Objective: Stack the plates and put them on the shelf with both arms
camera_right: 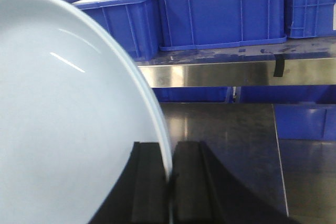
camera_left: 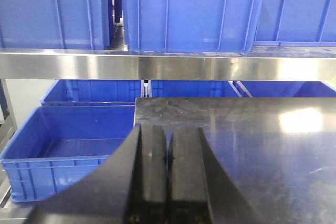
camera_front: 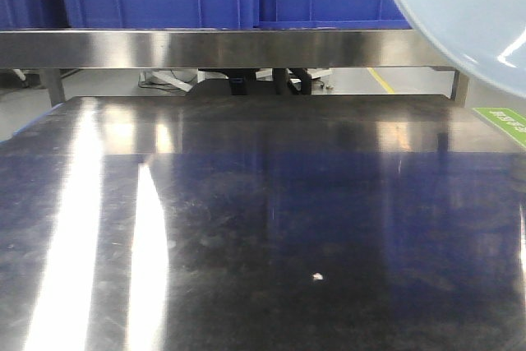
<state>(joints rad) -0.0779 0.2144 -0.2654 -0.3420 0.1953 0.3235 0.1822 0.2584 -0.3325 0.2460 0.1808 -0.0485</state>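
Note:
My right gripper point(camera_right: 169, 153) is shut on the rim of a pale bluish-white plate point(camera_right: 63, 114), held on edge above the steel tabletop point(camera_right: 231, 140); the plate fills the left of the right wrist view. The same plate point(camera_front: 468, 14) shows at the top right of the front view, lifted in front of the shelf's steel front rail point(camera_front: 205, 48). My left gripper point(camera_left: 168, 145) is shut and empty, over the left edge of the tabletop point(camera_left: 252, 150), facing the shelf rail point(camera_left: 168, 66). I see only one plate; whether a second lies against it I cannot tell.
Blue plastic crates point(camera_left: 189, 17) stand on the shelf above the rail, and more crates point(camera_left: 63, 156) sit low at the left beside the tabletop. A green label point(camera_front: 501, 123) lies at the table's right edge. A small white speck point(camera_front: 317, 276) is on the tabletop.

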